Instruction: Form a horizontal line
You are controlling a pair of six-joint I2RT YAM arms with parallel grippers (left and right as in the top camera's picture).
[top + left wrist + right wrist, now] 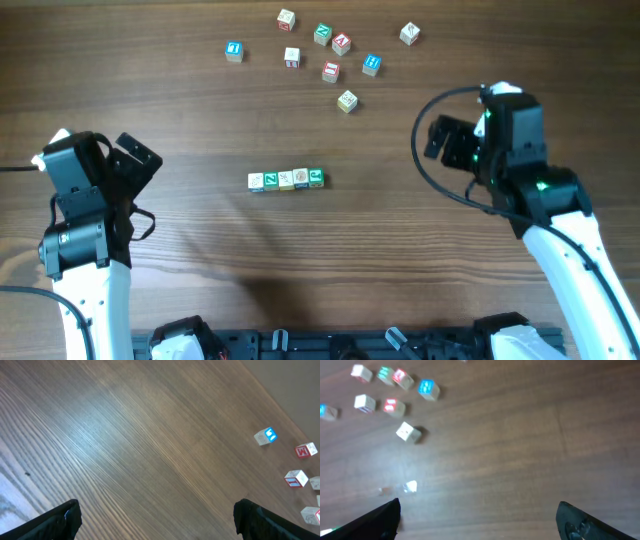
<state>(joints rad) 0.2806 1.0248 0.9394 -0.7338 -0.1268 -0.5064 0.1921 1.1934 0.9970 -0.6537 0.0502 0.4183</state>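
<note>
The horizontal line [286, 179] is a straight row of tiny letter cubes touching side to side at the table's middle, in the overhead view, with one end just showing at the lower left edge of the right wrist view. My left gripper [138, 160] is open and empty, well to the left of the row; its fingertips [157, 520] frame bare wood. My right gripper [440, 140] is open and empty, to the right of the row and a little farther back; its fingertips [477, 520] also frame bare wood. Loose cubes [330, 71] lie scattered at the back.
Loose scattered cubes include a blue-faced one [234, 51] at back left, one [409, 34] at back right and a cream one [347, 101] nearest the row. Some show in the left wrist view [265, 436] and the right wrist view [408, 432].
</note>
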